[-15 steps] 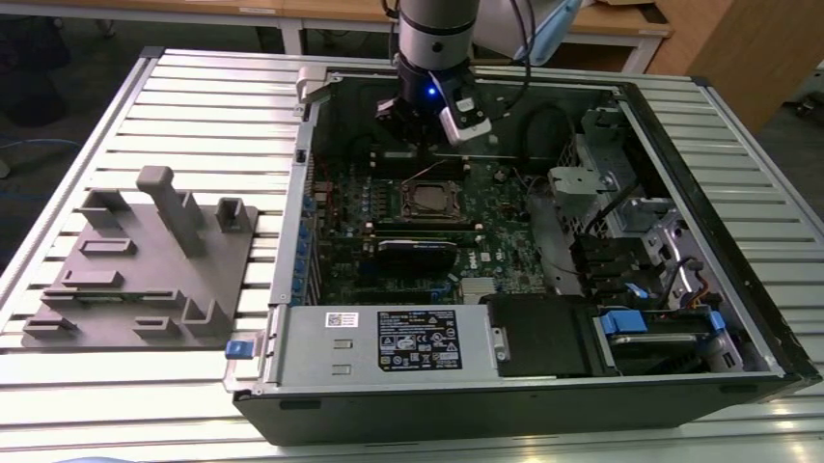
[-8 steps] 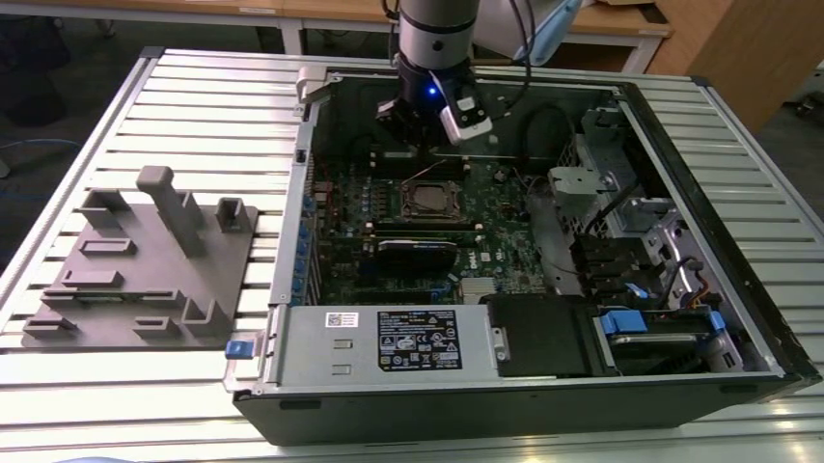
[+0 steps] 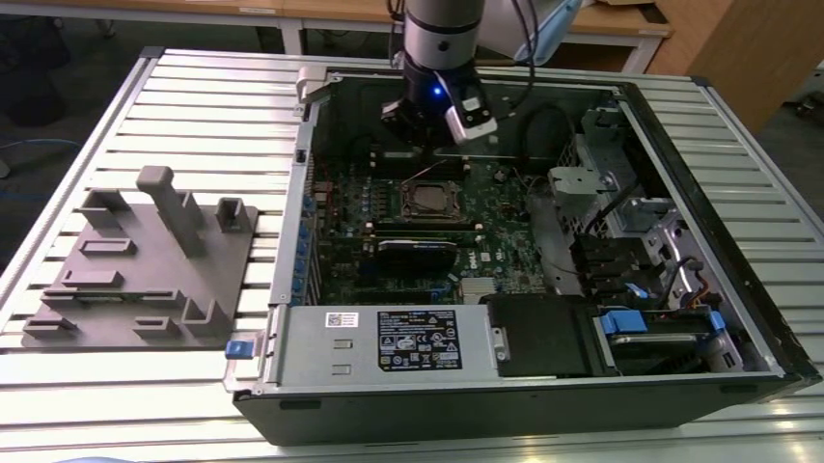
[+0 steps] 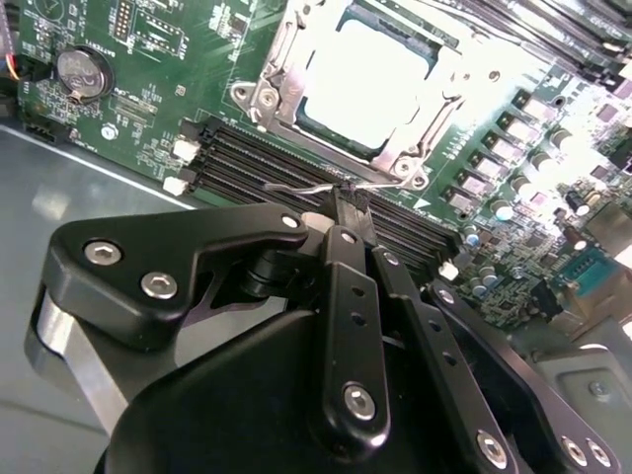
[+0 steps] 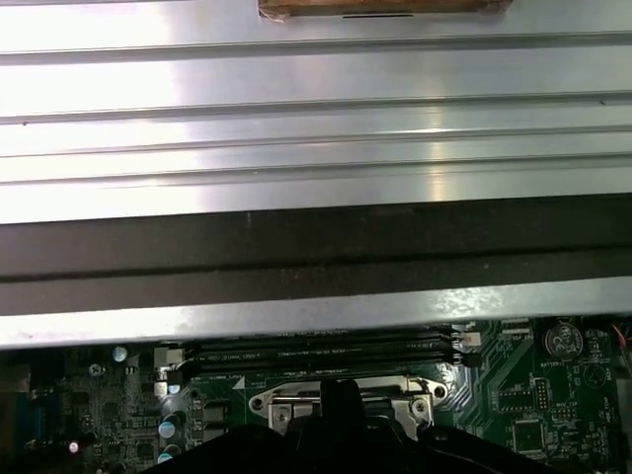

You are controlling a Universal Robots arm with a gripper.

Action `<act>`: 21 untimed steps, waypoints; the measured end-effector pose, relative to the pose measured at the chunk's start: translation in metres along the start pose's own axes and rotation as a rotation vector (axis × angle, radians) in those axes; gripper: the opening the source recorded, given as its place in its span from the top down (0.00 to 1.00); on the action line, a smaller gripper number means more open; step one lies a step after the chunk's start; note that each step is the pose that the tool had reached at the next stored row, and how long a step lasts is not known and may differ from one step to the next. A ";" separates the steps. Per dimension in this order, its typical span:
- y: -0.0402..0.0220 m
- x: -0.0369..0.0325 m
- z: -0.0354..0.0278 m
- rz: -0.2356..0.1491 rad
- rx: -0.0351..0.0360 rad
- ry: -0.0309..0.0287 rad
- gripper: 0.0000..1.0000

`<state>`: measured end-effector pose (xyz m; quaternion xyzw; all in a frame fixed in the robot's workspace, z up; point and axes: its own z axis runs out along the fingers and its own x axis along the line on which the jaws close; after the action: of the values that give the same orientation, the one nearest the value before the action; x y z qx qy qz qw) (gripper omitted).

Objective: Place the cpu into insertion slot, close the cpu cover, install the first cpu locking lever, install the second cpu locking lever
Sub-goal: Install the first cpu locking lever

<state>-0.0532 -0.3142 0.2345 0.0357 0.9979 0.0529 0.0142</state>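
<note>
From my console, the gripper (image 4: pixel 348 197) has its empty fingertips drawn together at the thin wire lever (image 4: pixel 296 186), which runs between the slot (image 3: pixel 431 198) and the memory slots (image 4: pixel 247 158) inside the open case (image 3: pixel 721 125). The cpu (image 4: pixel 367 74) lies flat in the slot, its bright top showing through the cover (image 4: pixel 272 77), which looks folded down over it. I judge the lever stiff and springy, and thin and slick enough to slip from the pads, so I'd hold it near its bent free end. The cpu underneath is fragile.
</note>
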 end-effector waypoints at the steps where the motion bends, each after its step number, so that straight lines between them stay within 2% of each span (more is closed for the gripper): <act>1: 0.0002 -0.0005 0.0002 0.000 0.0001 0.0000 0.89; 7: 0.0019 -0.0006 0.0038 0.000 0.0002 0.0000 0.89; 11: 0.0051 -0.0005 0.0047 0.000 0.0002 0.0000 0.89; 19: 0.0058 -0.0010 0.0081 0.000 0.0028 -0.0002 0.89; 21: 0.0061 -0.0034 0.0086 0.000 0.0027 -0.0002 0.89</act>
<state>-0.0491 -0.3075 0.2266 0.0358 0.9979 0.0515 0.0142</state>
